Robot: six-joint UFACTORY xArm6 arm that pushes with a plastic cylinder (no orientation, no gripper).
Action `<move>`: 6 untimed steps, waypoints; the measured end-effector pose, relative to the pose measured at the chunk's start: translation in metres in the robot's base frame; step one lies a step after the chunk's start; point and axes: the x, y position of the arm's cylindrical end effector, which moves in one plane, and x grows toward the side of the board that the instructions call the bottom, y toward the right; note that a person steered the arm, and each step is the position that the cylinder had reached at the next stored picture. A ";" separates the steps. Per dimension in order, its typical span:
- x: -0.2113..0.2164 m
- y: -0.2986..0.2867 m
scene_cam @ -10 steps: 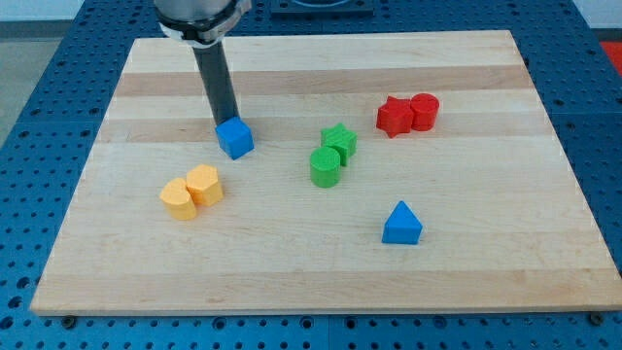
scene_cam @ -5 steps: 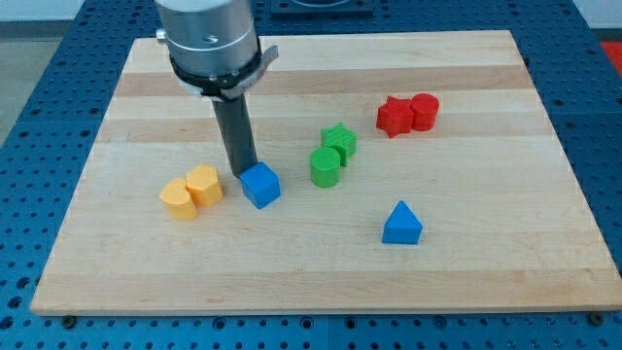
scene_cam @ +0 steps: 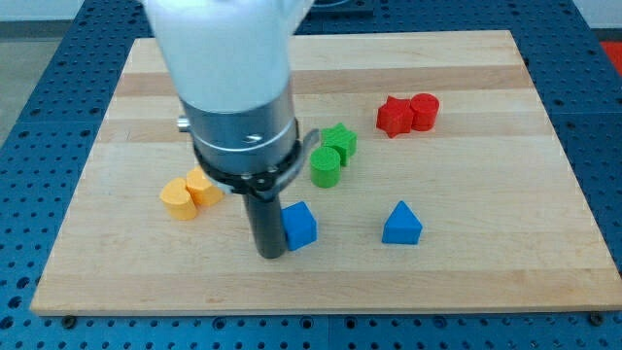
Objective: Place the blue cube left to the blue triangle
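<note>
Blue pegboard frames a pale wooden counter (scene_cam: 466,282) w/ blocks spread over it. I carry no pincer, just a dark rod, so nothing to spread or pinch; my tip (scene_cam: 269,255) sits low on the board, touching the view's left side of the blue cube (scene_cam: 299,226). That cube is below the board's centre, well apart from the blue triangle (scene_cam: 401,224), which lies to the view's right at about the same height. Cube is turned a bit, one corner edge facing the view's bottom; it's equal-sided, so no long axis to speak of. Its left face is hidden by my rod. Triangle stands apex up, base flat. My big grey-white arm body fills the upper middle and blurs out, cut off at the view's top, and covers part of the board behind it. Two orange blocks (scene_cam: 190,192) touch each other at the view's left; the right one is partly hidden by my arm, shapes hard to tell. Green cylinder (scene_cam: 325,167) and green star (scene_cam: 339,142) touch near centre. Red star (scene_cam: 393,117) and red cylinder (scene_cam: 425,111) touch at upper right.
</note>
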 end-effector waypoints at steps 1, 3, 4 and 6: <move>0.000 0.002; -0.001 -0.011; -0.013 -0.012; -0.020 0.007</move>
